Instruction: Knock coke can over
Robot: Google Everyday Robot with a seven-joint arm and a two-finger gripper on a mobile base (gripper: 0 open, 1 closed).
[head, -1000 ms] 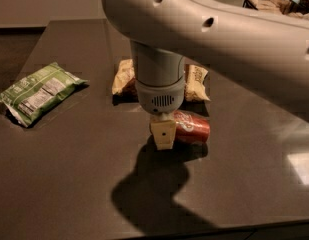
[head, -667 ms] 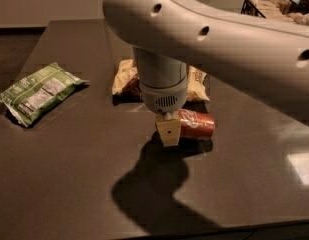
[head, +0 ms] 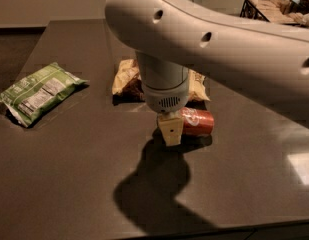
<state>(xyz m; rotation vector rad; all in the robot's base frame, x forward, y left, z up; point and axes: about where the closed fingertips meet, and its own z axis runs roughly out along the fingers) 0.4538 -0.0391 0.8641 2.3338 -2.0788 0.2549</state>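
The coke can (head: pixel 198 122), red with white lettering, lies on its side on the dark table (head: pixel 84 174), its length running left to right. My gripper (head: pixel 170 130) hangs from the big white arm (head: pixel 204 39) directly at the can's left end. One pale finger (head: pixel 171 129) shows, touching or just in front of the can. The can's left end is hidden behind the finger.
A yellow snack bag (head: pixel 128 78) lies just behind the can, partly hidden by the arm. A green snack bag (head: pixel 39 91) lies at the left of the table. A dark basket (head: pixel 271 6) stands at the far right back. The table's front edge runs along the bottom.
The arm and gripper have shifted slightly to the right. The can lies on its side as before, moved a little right with the gripper.
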